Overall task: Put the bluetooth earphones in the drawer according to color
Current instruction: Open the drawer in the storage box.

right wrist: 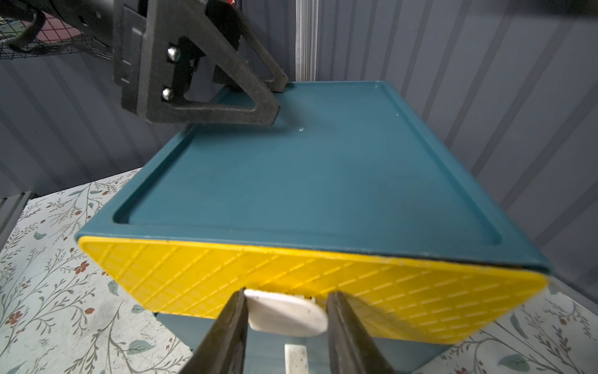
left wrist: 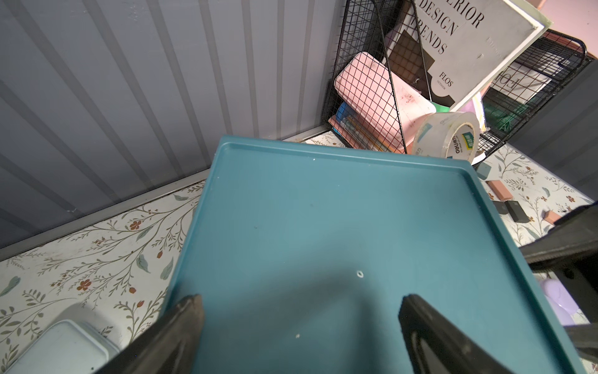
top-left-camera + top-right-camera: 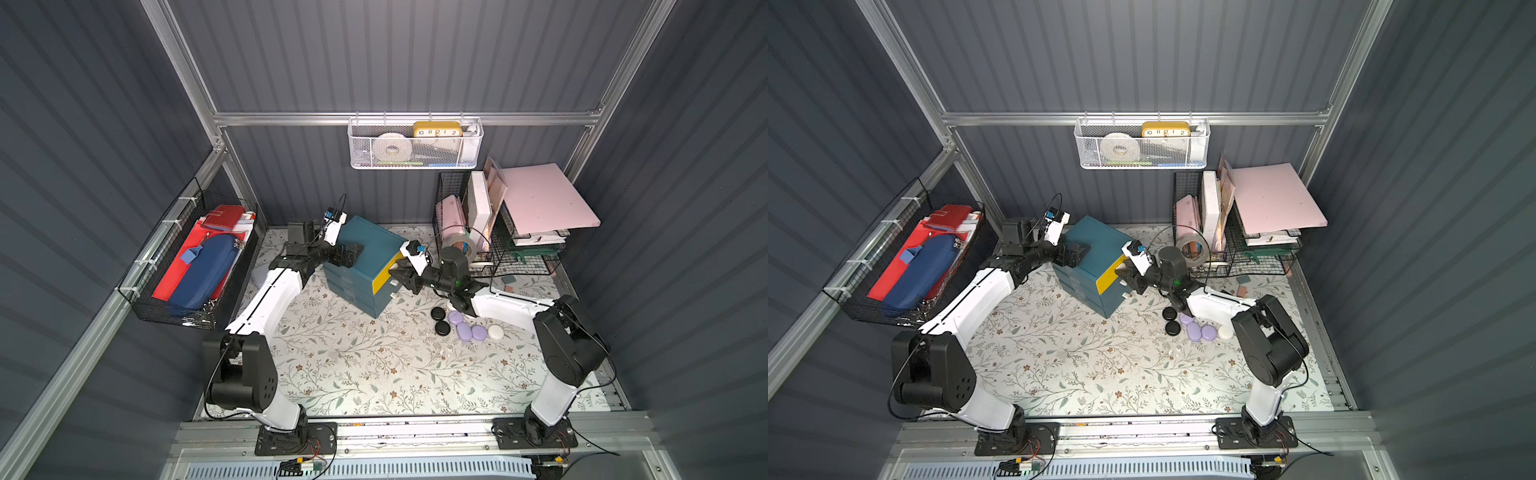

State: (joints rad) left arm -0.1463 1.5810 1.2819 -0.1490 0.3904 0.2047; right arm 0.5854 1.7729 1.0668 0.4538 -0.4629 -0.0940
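Opening yellow drawer [image 1: 226,272], judged step in hand: right gripper [image 1: 287,293] part-closed round white handle [image 1: 284,315], lower centre of wrist frame, fingers seemingly touching both sides. Left gripper [image 2: 301,301] wide, empty, over cabinet [image 2: 323,210] top. Next: straight pull, cabinet braced. Earphones [image 3: 465,331] right of centre in both top views; some hidden under right arm [image 3: 507,301], count unclear. Drawer inside unseen.

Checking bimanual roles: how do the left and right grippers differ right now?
Left gripper is spread wide over the teal cabinet top, holding nothing; right gripper is narrower, pinching the white handle of the yellow drawer. Left is at the cabinet's rear, right at its front. Both are at the same cabinet.
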